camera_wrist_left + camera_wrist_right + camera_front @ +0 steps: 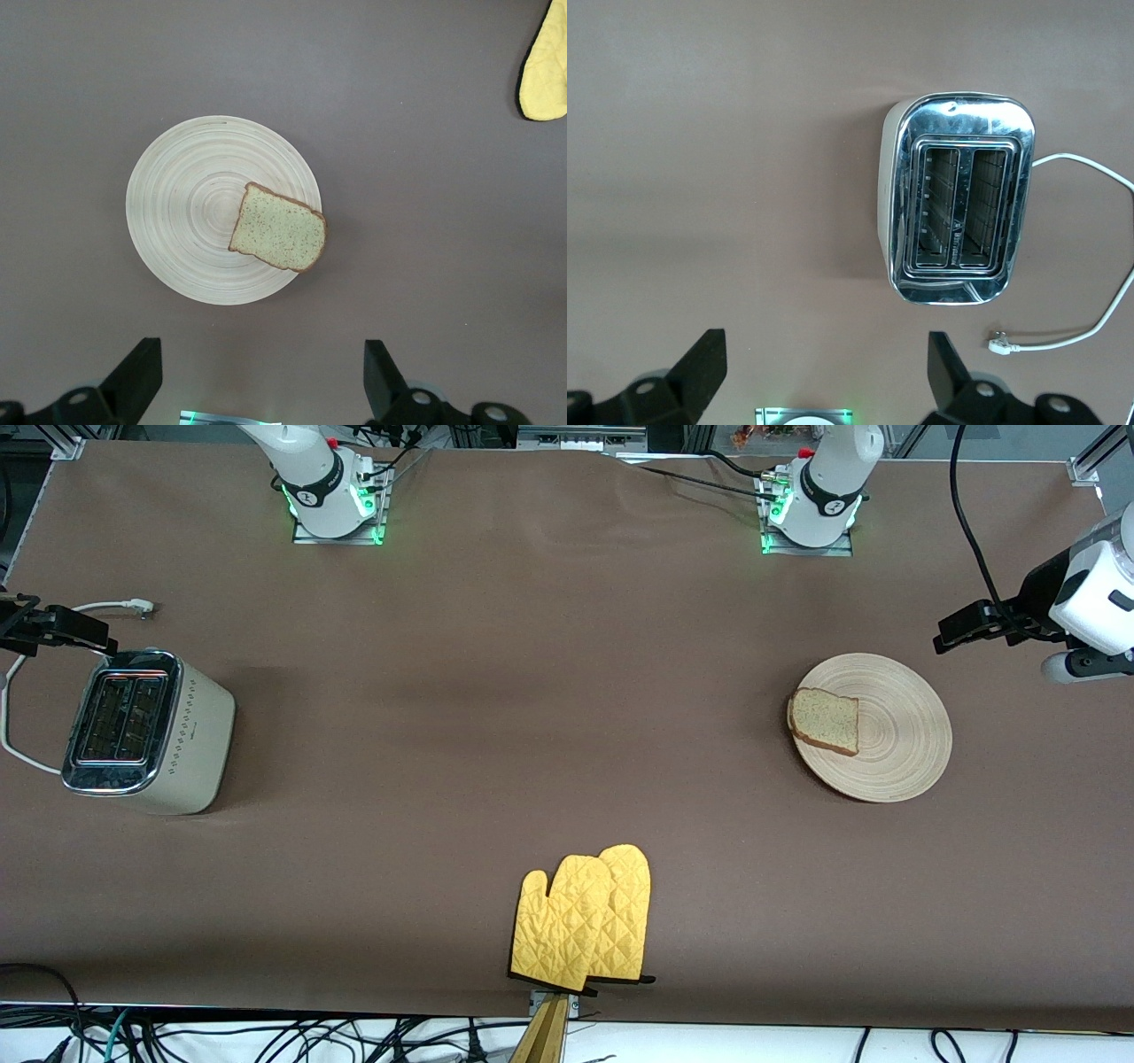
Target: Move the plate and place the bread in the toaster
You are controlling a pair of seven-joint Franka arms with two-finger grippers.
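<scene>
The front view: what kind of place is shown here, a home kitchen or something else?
Most likely a robot laboratory, not a kitchen. Two arm bases are bolted to a table under brown cloth, loose cables hang at its edge, and the toaster, the plate and the yellow oven mitts lie there like test props.

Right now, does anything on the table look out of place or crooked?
Two small things. The bread lies off-centre on the plate, one corner overhanging its rim toward the right arm's end. The toaster's cord lies unplugged, its plug loose on the table. Nothing is spilled or damaged. Both grippers hang open.
</scene>
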